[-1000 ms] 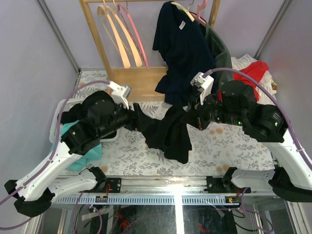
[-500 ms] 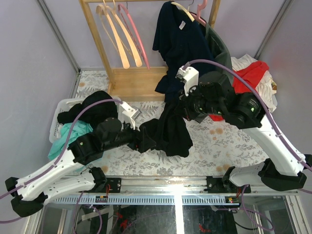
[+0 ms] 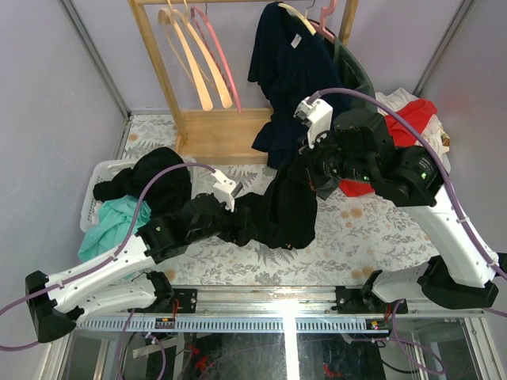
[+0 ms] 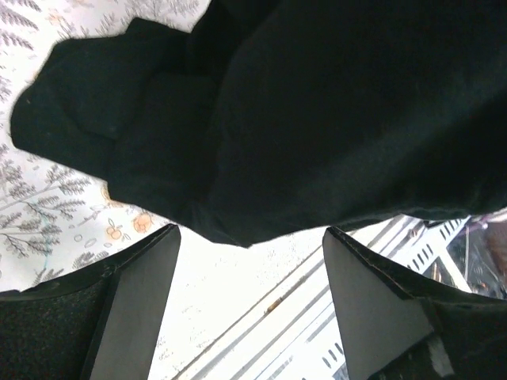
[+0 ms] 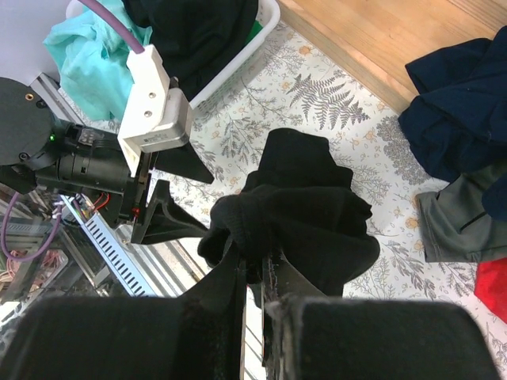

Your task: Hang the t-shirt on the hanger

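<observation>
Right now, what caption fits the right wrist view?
Right gripper holds the bunched t-shirt; left gripper open beside it.

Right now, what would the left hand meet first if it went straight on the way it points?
Probably the black t-shirt gripped by the right hand, just beyond the open left hand.

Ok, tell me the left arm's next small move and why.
Probably ease the left gripper forward and close on the hanging edge of the t-shirt: its jaws stand apart just short of the cloth, while the right gripper is clamped on the bunched top.
</observation>
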You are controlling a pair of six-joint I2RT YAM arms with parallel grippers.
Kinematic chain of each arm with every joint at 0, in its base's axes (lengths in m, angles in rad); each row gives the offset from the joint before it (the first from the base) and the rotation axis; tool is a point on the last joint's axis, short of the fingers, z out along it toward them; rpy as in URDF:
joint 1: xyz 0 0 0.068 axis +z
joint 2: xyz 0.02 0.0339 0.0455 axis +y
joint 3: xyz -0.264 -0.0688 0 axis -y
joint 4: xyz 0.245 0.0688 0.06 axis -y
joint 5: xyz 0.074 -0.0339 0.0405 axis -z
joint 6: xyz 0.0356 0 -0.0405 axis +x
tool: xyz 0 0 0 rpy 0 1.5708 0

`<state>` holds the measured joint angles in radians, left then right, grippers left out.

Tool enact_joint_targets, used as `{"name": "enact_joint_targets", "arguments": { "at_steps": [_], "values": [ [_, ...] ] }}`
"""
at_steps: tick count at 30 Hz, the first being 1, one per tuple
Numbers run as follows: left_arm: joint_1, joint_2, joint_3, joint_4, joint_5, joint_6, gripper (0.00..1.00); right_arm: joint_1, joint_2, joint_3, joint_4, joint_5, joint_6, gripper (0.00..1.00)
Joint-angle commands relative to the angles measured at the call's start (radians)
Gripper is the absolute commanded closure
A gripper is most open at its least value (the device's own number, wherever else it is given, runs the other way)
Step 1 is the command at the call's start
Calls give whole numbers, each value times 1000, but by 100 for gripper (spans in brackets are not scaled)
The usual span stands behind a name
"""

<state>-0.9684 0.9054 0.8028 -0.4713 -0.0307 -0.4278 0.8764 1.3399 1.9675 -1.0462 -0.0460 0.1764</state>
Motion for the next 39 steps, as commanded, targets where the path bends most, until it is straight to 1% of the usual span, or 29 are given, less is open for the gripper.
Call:
{"name": "enact_joint_targets", "arguments": {
  "at_steps": [1, 5, 7, 10, 11, 12, 15, 17, 21, 24, 27, 29, 32, 34, 37, 39],
  "values": [
    [-4, -3, -5, 174, -106, 2, 27, -10, -33, 17, 8, -22, -24, 100],
    [-9, 46, -8, 258, -118, 6, 29, -13, -61, 1, 7, -19, -27, 100],
    [-13, 92, 6, 274, -103, 7, 33, -15, -73, -1, 2, -11, -29, 100],
    [-30, 134, 14, 322, -62, 7, 40, -19, -91, -7, -4, 2, -34, 100],
    [-38, 143, 17, 327, -59, 7, 45, -19, -95, -12, -4, 10, -34, 100],
    [-44, 151, 22, 325, -62, 9, 52, -19, -100, -15, -4, 13, -36, 100],
    [-48, 161, 61, 269, -80, 7, 81, -21, -120, -28, -5, 23, -36, 100],
    [-48, 154, 108, 190, -118, -10, 99, -21, -130, -36, -3, 27, -37, 100],
    [-49, 112, 243, 22, -198, -55, 100, -21, -151, -47, -6, 44, -37, 100],
    [-47, 59, 361, -92, -286, -67, 100, -21, -168, -49, -15, 63, -38, 100],
    [-47, 24, 513, -194, -399, -45, 100, -21, -183, -42, -22, 82, -42, 100],
    [-49, 32, 622, -254, -459, -21, 100, -21, -183, -28, -30, 100, -42, 100],
    [-48, 62, 780, -299, -491, 14, 100, -21, -192, -4, -31, 103, -44, 100],
    [-48, 78, 861, -304, -495, 42, 100, -20, -215, 4, -13, 56, -57, 100],
    [-48, 111, 980, -303, -494, 88, 100, -22, -264, 0, 48, -81, -66, 100],
    [-47, 141, 1076, -302, -485, 124, 100, -21, -267, 38, 62, -150, -59, 100]
  ]
}}
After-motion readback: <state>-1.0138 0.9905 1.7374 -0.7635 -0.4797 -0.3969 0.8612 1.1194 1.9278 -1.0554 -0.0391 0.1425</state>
